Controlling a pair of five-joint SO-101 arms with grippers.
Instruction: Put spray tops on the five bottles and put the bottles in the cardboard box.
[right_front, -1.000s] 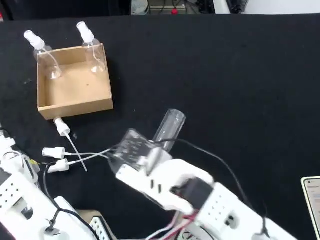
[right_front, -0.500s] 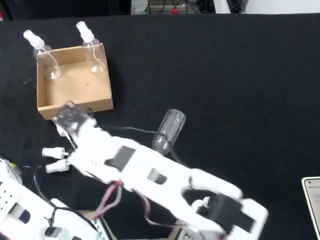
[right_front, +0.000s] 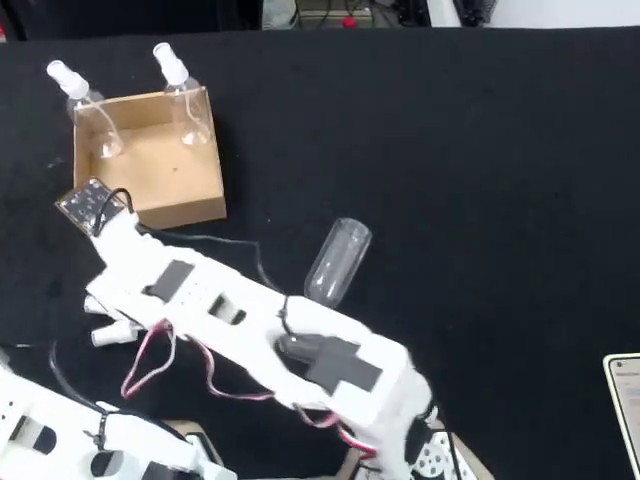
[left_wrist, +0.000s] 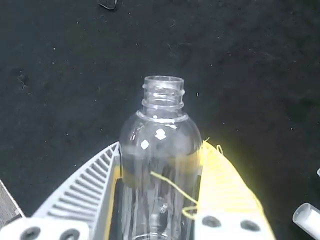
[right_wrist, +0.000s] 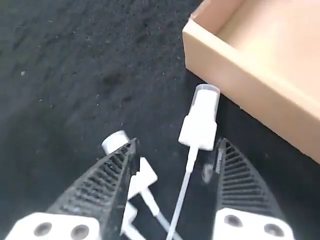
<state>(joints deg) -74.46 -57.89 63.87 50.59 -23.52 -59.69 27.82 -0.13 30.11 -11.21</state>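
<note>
In the right wrist view my right gripper (right_wrist: 176, 147) is open, its black fingers on either side of a white spray top (right_wrist: 200, 120) that lies just in front of the cardboard box (right_wrist: 260, 65). Two more spray tops (right_wrist: 117, 142) lie beside it. My left gripper (left_wrist: 162, 147) is shut on a clear bottle (left_wrist: 160, 150) with a bare threaded neck. In the high view the right arm (right_front: 240, 320) stretches across to the box (right_front: 150, 175), which holds two capped bottles (right_front: 180, 95). Another bare bottle (right_front: 338, 260) lies mid-table.
The black table (right_front: 480, 170) is bare to the right and behind. A flat white device (right_front: 625, 385) sits at the right edge. The left arm's base (right_front: 40, 440) is at the lower left corner. One spray top (right_front: 110, 335) lies under the right arm.
The right arm has swung left from beside the lying bottle to the spray tops in front of the box. The bottles in the box and mid-table have not moved.
</note>
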